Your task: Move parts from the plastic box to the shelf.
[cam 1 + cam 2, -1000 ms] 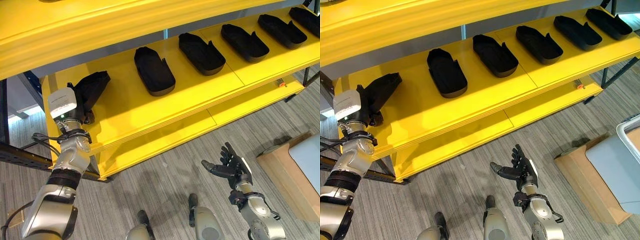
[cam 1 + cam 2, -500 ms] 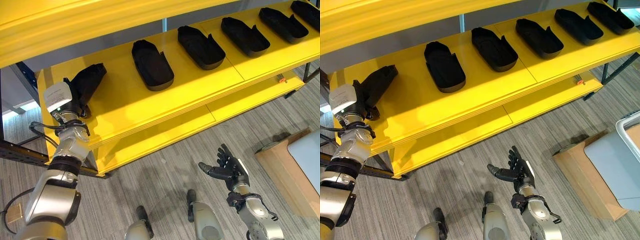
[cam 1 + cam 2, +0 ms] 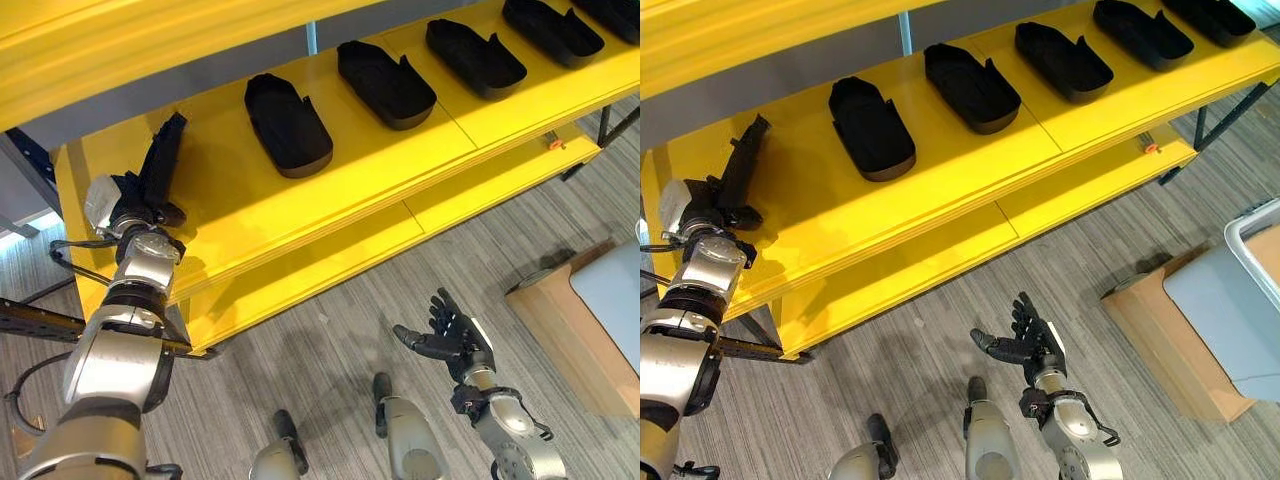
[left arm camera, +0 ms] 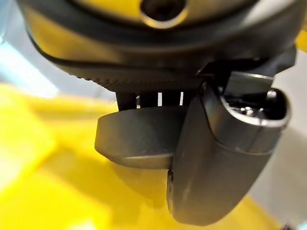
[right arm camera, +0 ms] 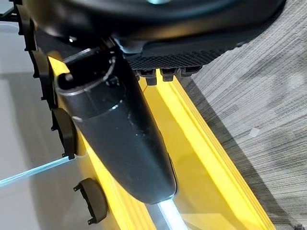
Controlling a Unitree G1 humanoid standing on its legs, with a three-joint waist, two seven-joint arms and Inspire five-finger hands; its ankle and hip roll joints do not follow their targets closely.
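Left hand (image 3: 128, 197) at the yellow shelf's (image 3: 240, 205) left end, fingers curled round a black part (image 3: 161, 165) tipped on edge over the shelf board. Beyond those fingers, more black parts (image 3: 288, 125) lie in a row. Right hand (image 3: 452, 337) low over grey floor (image 3: 330, 350), fingers spread, holding nothing.

Head stereo pair downward, sharing the shelf (image 3: 330, 190); wrist cameras very close along each hand

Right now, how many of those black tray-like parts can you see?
6, maybe more past the picture's edge: five flat in a row on the yellow shelf, one tilted part in the left hand.
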